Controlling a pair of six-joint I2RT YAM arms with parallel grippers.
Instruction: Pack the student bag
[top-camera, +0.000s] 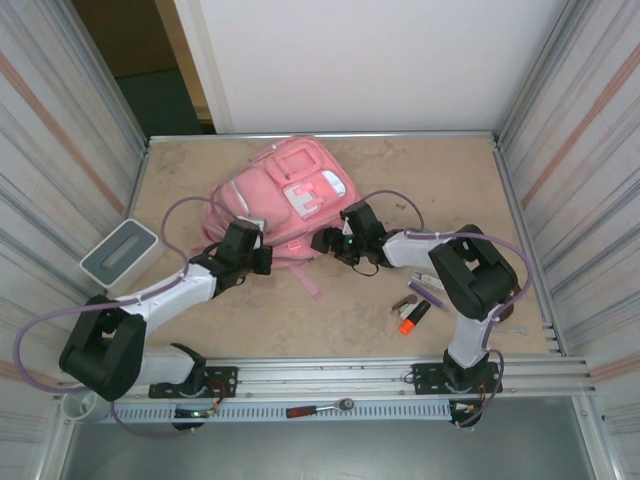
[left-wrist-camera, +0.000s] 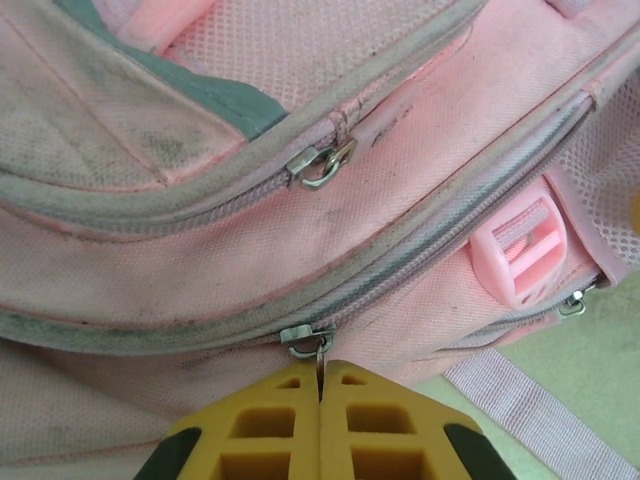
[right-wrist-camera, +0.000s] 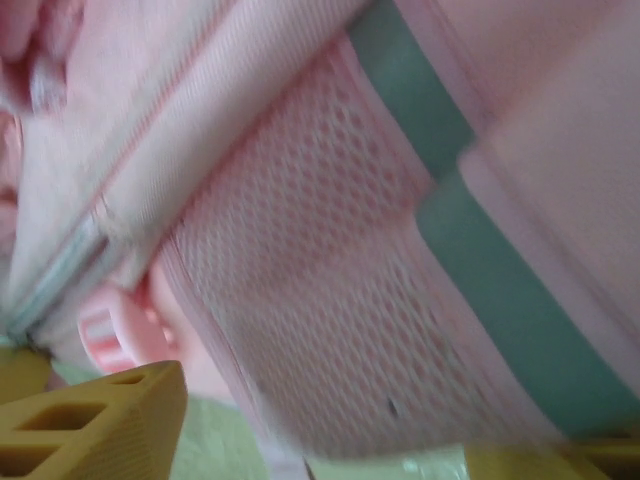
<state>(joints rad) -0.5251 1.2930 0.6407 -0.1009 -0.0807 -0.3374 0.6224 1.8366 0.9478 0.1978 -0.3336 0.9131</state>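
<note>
Yellow fingers (left-wrist-camera: 270, 420) of the left gripper (left-wrist-camera: 320, 378) are pressed together, clenched on the zip pull (left-wrist-camera: 318, 345) of the lower zip on the student bag (left-wrist-camera: 400, 150). A pink buckle (left-wrist-camera: 520, 255) sits just right of that zip, with a strap (left-wrist-camera: 520, 400) running off over the table.

The right gripper (right-wrist-camera: 330, 430) has its jaws released and wide apart. Pink mesh (right-wrist-camera: 300, 280) of the bag's side lies between them. The picture is blurred, so contact cannot be judged.

From above, the student bag (top-camera: 290, 190) lies flat at far centre of the table (top-camera: 440, 180). Its near edge meets the left gripper (top-camera: 265, 262) and the right gripper (top-camera: 322, 240).

Bare board is open to the bag's right up to the far right corner, and also in the near centre between the arms. A grey-white box (top-camera: 120, 252) stands against the left wall, well apart from the bag. An orange marker (top-camera: 413, 318) and small items (top-camera: 405, 300) lie near the right arm's base.
</note>
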